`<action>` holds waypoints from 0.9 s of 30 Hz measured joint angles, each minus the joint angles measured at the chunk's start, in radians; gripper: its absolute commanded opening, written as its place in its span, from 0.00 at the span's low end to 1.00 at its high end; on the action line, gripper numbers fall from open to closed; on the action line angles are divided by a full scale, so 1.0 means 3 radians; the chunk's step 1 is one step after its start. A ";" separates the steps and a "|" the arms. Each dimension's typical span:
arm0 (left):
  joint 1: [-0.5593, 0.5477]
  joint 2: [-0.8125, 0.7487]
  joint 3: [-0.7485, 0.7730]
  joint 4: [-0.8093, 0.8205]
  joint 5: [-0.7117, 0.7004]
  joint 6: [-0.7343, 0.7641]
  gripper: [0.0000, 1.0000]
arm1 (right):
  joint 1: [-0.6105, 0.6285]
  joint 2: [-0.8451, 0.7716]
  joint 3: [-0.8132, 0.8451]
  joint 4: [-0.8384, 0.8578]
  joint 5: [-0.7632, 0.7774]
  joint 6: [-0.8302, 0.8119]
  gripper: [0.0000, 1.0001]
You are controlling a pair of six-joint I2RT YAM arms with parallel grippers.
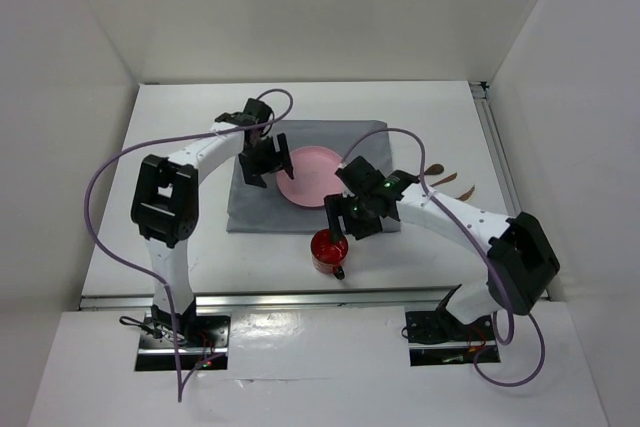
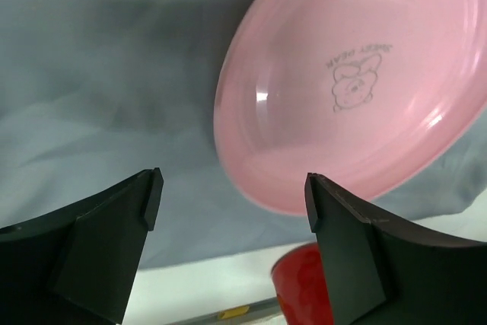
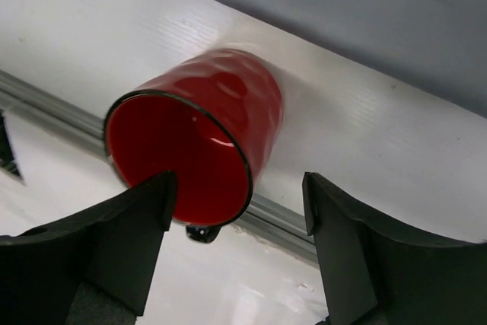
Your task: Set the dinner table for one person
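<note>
The dinner table (image 1: 180,117) is a white top with a grey cloth (image 1: 255,209) in its middle. A pink plate (image 1: 310,175) lies on the cloth. A red mug (image 1: 328,250) stands on the bare table just in front of the cloth, near the front rail. My left gripper (image 1: 258,173) hovers open and empty over the cloth, left of the plate (image 2: 358,81). My right gripper (image 1: 342,227) is open just above the mug (image 3: 198,135). Its left finger (image 3: 114,241) lies across the mug's rim without clamping it.
Brown wooden utensils (image 1: 447,182) lie on the table right of the cloth. A metal rail (image 3: 281,222) runs along the front edge, close to the mug. White walls enclose the table on three sides. The mug also shows in the left wrist view (image 2: 300,287).
</note>
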 measured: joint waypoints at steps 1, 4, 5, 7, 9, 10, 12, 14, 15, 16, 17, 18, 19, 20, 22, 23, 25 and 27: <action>0.0000 -0.0041 0.0000 -0.0036 -0.0019 0.0001 0.93 | 0.0028 0.0045 -0.0017 0.0018 0.0024 0.0023 0.75; 0.0018 -0.0267 0.0032 -0.0186 -0.0074 0.0009 0.92 | 0.0098 0.0197 -0.0088 0.0097 0.0080 0.0058 0.59; 0.0029 -0.0343 0.0076 -0.0226 -0.0084 0.0019 0.90 | 0.0113 0.0242 -0.0126 0.0125 0.0081 0.0076 0.51; 0.0072 -0.0495 0.0239 -0.0317 -0.0100 0.0074 0.89 | 0.0148 0.0309 -0.0160 0.0123 0.0131 0.0149 0.16; 0.0139 -0.0599 0.0423 -0.0360 -0.0109 0.0108 0.87 | 0.0175 0.0319 -0.0153 0.0098 0.0252 0.0183 0.00; 0.0184 -0.0652 0.0510 -0.0374 -0.0122 0.0149 0.83 | 0.0174 0.0308 -0.0139 0.0062 0.0228 0.0209 0.00; 0.0258 -0.0743 0.0608 -0.0392 -0.0126 0.0178 0.82 | 0.0209 0.0303 -0.0048 -0.0071 0.0378 0.0245 0.00; 0.0324 -0.0818 0.0641 -0.0422 -0.0123 0.0195 0.81 | 0.0209 0.0299 0.0132 -0.0295 0.0478 0.0264 0.00; 0.0348 -0.0847 0.0641 -0.0443 -0.0118 0.0205 0.81 | 0.0203 0.0298 0.0257 -0.0420 0.0546 0.0262 0.00; 0.0361 -0.0866 0.0641 -0.0464 -0.0106 0.0235 0.81 | 0.0179 0.0298 0.0420 -0.0557 0.0604 0.0275 0.00; 0.0367 -0.0877 0.0641 -0.0481 -0.0093 0.0248 0.80 | 0.0131 0.0298 0.0612 -0.0689 0.0655 0.0278 0.00; 0.0369 -0.0880 0.0641 -0.0500 -0.0067 0.0256 0.80 | 0.0056 0.0317 0.0857 -0.0847 0.0711 0.0286 0.00; 0.0369 -0.0881 0.0641 -0.0511 -0.0056 0.0259 0.78 | -0.0032 0.0337 0.1066 -0.0944 0.0769 0.0287 0.00; 0.0369 -0.0881 0.0641 -0.0523 -0.0045 0.0263 0.75 | -0.0137 0.0360 0.1278 -0.0997 0.0855 0.0292 0.00; 0.0373 -0.0882 0.0640 -0.0542 -0.0027 0.0270 0.68 | -0.0408 0.0470 0.1694 -0.1064 0.1007 0.0294 0.00; 0.0375 -0.0882 0.0640 -0.0546 -0.0014 0.0276 0.68 | -0.0553 0.0552 0.1877 -0.1067 0.1069 0.0282 0.00; 0.0381 -0.0895 0.0603 -0.0530 0.0019 0.0304 0.68 | -0.0856 0.0827 0.2251 -0.1059 0.1193 0.0258 0.00; 0.0388 -0.0924 0.0526 -0.0535 0.0037 0.0340 0.68 | -0.1106 0.1142 0.2538 -0.1017 0.1274 0.0233 0.00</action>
